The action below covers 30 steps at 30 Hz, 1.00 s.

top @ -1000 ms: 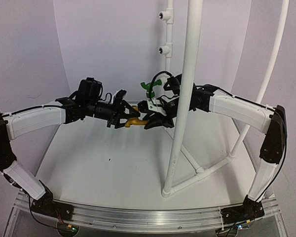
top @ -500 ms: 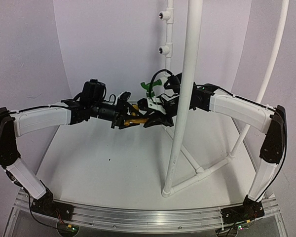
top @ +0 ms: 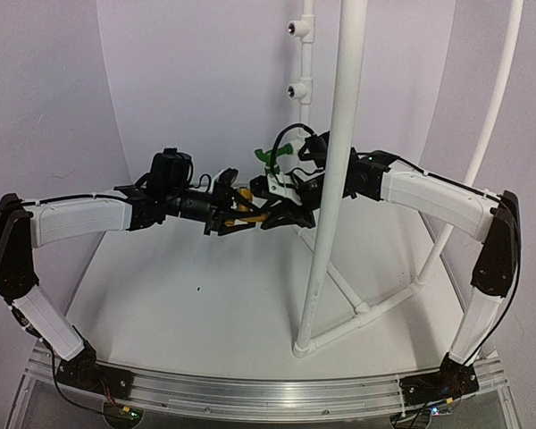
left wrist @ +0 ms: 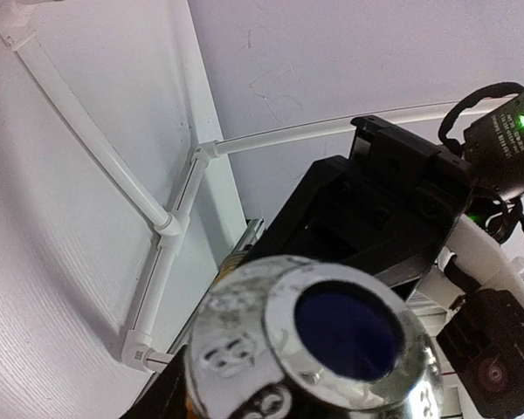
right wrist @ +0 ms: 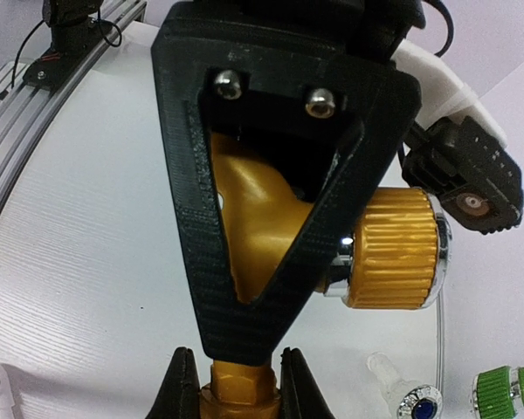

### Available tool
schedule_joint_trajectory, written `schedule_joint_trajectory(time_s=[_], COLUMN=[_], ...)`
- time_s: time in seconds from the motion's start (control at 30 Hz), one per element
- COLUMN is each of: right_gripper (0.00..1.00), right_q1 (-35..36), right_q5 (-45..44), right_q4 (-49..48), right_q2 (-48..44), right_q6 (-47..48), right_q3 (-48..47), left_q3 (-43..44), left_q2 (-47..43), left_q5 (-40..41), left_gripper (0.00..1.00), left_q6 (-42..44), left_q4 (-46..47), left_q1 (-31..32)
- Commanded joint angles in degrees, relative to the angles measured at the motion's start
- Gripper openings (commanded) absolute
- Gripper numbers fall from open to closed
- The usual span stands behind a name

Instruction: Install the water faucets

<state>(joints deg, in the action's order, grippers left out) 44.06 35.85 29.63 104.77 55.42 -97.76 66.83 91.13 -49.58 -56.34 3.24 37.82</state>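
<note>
The brass-gold water faucet (top: 248, 212) hangs in the air between both grippers above the table's back half. My right gripper (top: 272, 217) is shut on its hex end; in the right wrist view the left gripper's black fingers (right wrist: 244, 288) cover the gold body (right wrist: 253, 218), and the ribbed gold knob (right wrist: 397, 249) sticks out to the right. My left gripper (top: 233, 215) comes from the left, and its fingers are around the faucet's body. The knob's chrome cap with a blue centre (left wrist: 341, 336) fills the left wrist view and hides the left fingers. The green faucet (top: 270, 158) shows just behind the right wrist.
A white pipe upright (top: 326, 223) stands just in front of the right forearm, with floor pipes (top: 375, 308) running from its foot. Two white tee fittings (top: 297, 89) sit on a thinner upright pipe at the back. A small faucet with a blue-centred cap (right wrist: 410, 403) is fitted on that upright pipe.
My left arm has pushed right, bringing its gripper onto the brass faucet's body, and its jaws have narrowed around it. The right gripper has held still with the faucet.
</note>
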Motion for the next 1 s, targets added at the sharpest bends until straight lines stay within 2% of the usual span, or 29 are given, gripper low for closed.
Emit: schedule_joint_trajectory(time_s=[0.0, 0.1, 0.23, 0.33, 0.4, 0.53, 0.63, 0.77, 0.87, 0.97], right_gripper=[0.00, 0.00, 0.02, 0.25, 0.43, 0.70, 0.80, 0.85, 0.85, 0.82], right_q1=[0.3, 0.2, 0.3, 0.2, -0.1, -2.2, -5.0, -8.7, -11.3, -12.9], right_q5=[1.0, 1.3, 1.1, -0.5, -2.3, -4.7, -6.3, -11.3, -15.2, -20.2], right_q4=[-2.5, -2.6, -2.6, -2.6, -2.5, -2.5, -1.8, 1.1, 5.2, 6.5], right_q2=[-3.9, -3.8, -3.7, -3.9, -4.4, -6.3, -9.9, -15.6, -18.4, -17.2], right_q6=[-0.2, -0.4, -0.9, -2.1, -3.6, -8.6, -12.5, -12.8, -13.1, -16.4], right_q3=[-0.4, -0.5, -0.7, -0.1, 1.1, 4.8, 9.2, 17.6, 22.0, 24.7], left_q3=[-1.0, -1.0, -1.2, -1.6, -2.1, -3.0, -3.5, -4.2, -4.8, -4.4], left_q2=[-2.3, -2.0, -2.1, -2.7, -3.4, -4.7, -6.3, -8.1, -9.5, -10.2], left_q5=[1.6, 1.5, 1.7, 2.8, 3.9, 6.7, 8.6, 11.0, 13.0, 14.8], left_gripper=[0.42, 0.33, 0.11, 0.01, 0.00, 0.00, 0.00, 0.00, 0.00, 0.00], left_q6=[-0.5, -0.3, -0.2, -0.4, -0.5, -1.1, -0.9, -0.3, 0.1, 0.9], left_q4=[2.7, 3.4, 4.6, 4.9, 4.9, 4.6, 4.1, 2.6, 1.7, 0.0], left_q1=[-0.1, -0.1, -0.1, -0.1, -0.2, -1.2, -1.9, -3.2, -4.0, -4.6])
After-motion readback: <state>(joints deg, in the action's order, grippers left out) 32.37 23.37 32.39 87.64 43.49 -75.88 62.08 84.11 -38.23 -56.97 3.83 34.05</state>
